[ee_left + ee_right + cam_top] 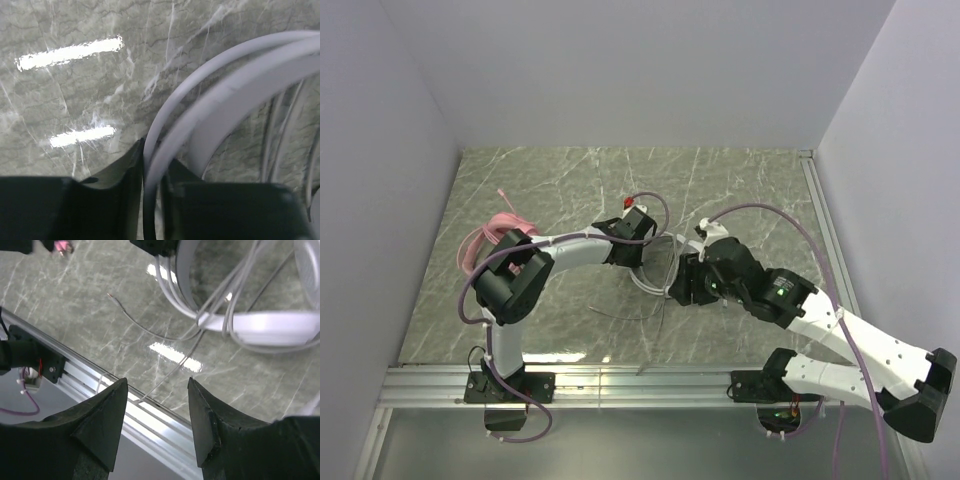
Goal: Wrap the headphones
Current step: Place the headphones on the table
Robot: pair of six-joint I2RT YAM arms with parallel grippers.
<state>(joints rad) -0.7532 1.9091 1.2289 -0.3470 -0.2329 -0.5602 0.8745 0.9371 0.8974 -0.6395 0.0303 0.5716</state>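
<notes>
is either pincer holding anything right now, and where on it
The left pincer pinches the white headset by its headband. The right pincer is open and holds nothing.

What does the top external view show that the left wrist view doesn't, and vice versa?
Only top external: the pink headphones at far left, and the right arm. Only left wrist: the left gripper closed on the band of the white headphones, seen close up. Both: the white headphones and the marble table.
</notes>
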